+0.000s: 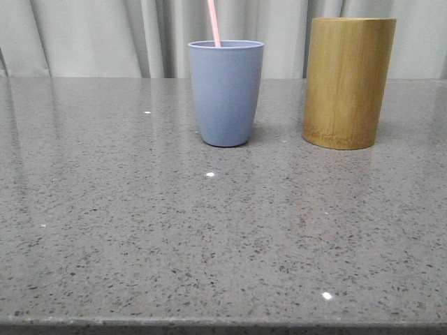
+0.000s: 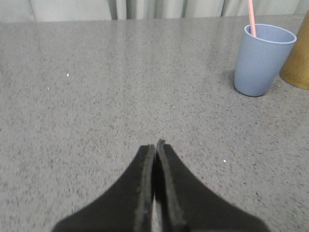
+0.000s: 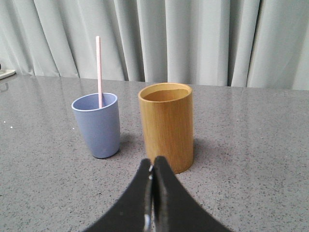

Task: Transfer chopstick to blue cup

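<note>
The blue cup [image 1: 225, 92] stands upright on the grey stone table, left of the bamboo cylinder holder [image 1: 348, 82]. One pale pink chopstick [image 1: 214, 22] stands in the blue cup and leans on its rim. The cup [image 2: 263, 59] and chopstick [image 2: 251, 17] also show in the left wrist view, far from my left gripper [image 2: 155, 145], which is shut and empty. In the right wrist view the cup [image 3: 97, 124] holds the chopstick [image 3: 98, 70]; the holder [image 3: 166, 126] looks empty. My right gripper [image 3: 153, 162] is shut and empty, just in front of the holder. Neither gripper shows in the front view.
The grey speckled table [image 1: 209, 237] runs to a front edge near the camera. A pale pleated curtain [image 1: 105, 35] hangs behind the table. A pale object [image 3: 6, 74] lies at the table's far edge in the right wrist view.
</note>
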Available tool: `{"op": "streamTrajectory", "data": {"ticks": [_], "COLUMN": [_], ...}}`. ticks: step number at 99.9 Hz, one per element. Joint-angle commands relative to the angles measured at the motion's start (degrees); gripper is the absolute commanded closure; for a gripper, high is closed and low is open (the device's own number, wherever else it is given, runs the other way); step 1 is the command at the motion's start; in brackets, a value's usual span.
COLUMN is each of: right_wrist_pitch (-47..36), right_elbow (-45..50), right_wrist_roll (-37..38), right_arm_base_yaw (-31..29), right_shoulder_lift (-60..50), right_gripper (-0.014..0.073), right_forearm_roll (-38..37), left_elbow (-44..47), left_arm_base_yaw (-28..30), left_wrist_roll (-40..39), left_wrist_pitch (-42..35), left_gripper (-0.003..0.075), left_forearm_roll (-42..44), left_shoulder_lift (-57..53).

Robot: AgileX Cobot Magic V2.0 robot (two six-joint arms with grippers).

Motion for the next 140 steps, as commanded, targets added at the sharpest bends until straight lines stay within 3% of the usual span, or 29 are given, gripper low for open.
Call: {"op": "streamTrajectory", "data": {"ticks": [1,32,53,95,101,140], "right_wrist_pitch": [-4.35,-4.35,-4.35,-4.35,-4.29,-4.29], "right_elbow": [-1.31,-1.31,-1.31,-1.31,-1.31,-1.31], "right_wrist_roll": [0.25,0.25,0.25,0.25,0.25,0.25], "right_arm_base_yaw": [-0.34,-0.34,-0.34,-0.34,-0.34,-0.34], "right_shoulder_lift": [0.63,0.63,0.63,0.63,0.63,0.63], "right_gripper": [0.0653,0.0653,0.0653,0.0653,0.0653,0.0653], "right_forearm_roll": [-0.8,-0.8,-0.8,-0.8,-0.8,-0.8], "left_elbow": [0.63,9.29,16.68,25.45,25.32,25.32], "left_arm_base_yaw": [2.23,13.76,21.21,29.9,30.87,31.57], "left_wrist_roll": [3.36,24.53,26.32,26.2,26.2,26.2], "left_wrist_pitch": [-10.84,-29.17,-40.09,-41.18,-37.98,-35.95], "left_gripper": [0.0739,0.0739,0.0739,0.0739,0.0739,0.0739], "left_forearm_roll": [0.46,-17.93,-20.91,-24.15,-24.74,-24.74], "left_shoulder_lift": [0.89,0.11,-2.56,-10.08,-9.94,-9.94]}}
